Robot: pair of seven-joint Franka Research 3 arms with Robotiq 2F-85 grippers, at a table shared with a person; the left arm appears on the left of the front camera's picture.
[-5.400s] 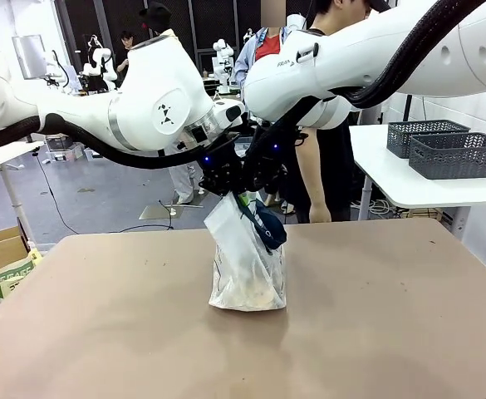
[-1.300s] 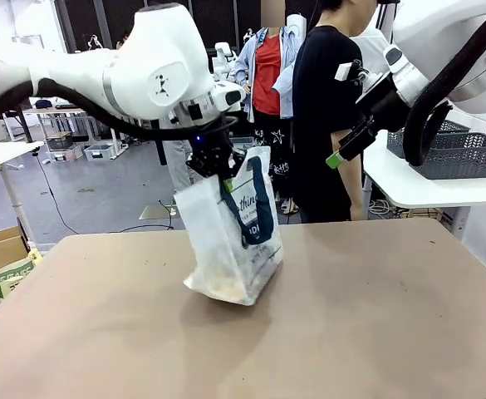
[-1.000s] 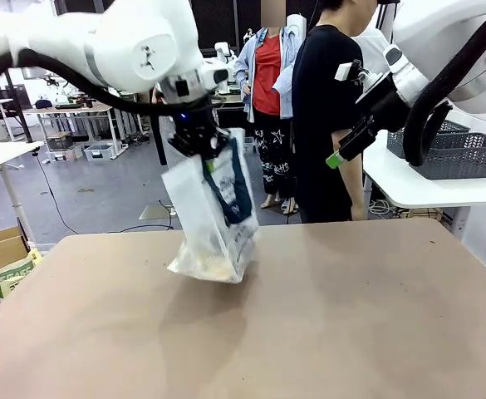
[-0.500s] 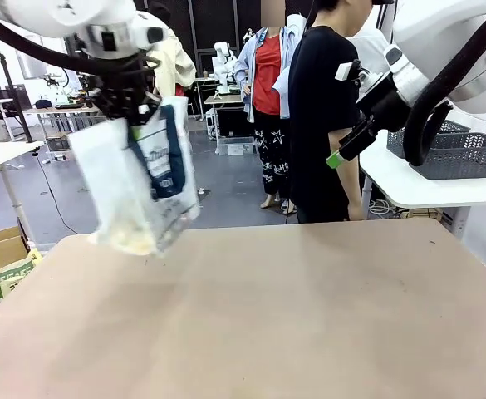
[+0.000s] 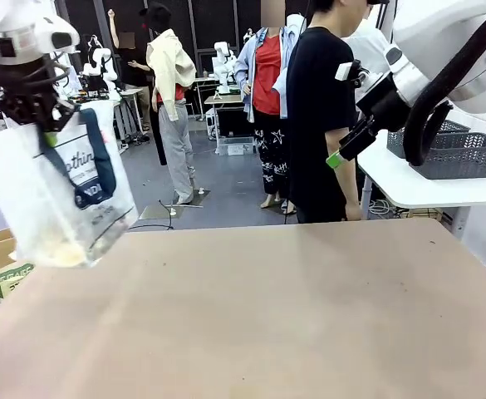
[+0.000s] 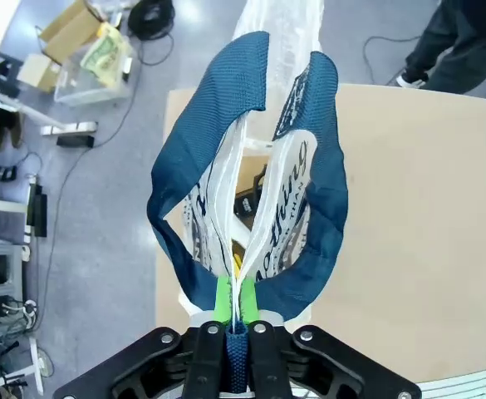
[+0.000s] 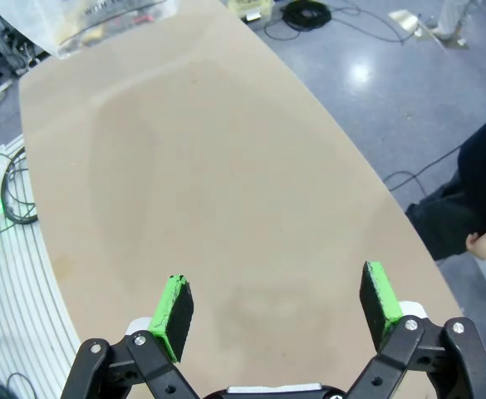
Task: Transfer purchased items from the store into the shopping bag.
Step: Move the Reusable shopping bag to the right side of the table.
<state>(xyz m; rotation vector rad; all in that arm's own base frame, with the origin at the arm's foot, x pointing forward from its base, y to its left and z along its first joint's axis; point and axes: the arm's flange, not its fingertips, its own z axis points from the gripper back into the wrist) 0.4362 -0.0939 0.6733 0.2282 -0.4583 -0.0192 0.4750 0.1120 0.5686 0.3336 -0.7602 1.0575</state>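
Hanging upright, mouth up, shopping bag (image 5: 64, 195) pinched at handles by left hand (image 6: 236, 309); right hand (image 7: 276, 309) spread wide.

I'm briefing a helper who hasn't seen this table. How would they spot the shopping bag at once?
Look to the table's left edge, where the left claw is shut on the shopping bag and holds it in the air. It is translucent whitish plastic with navy strap handles and dark lettering, unlike the dark mesh baskets far right.

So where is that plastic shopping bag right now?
In the front view the shopping bag hangs at the far left, off the table, by its left edge, held by its navy handles in the left gripper.
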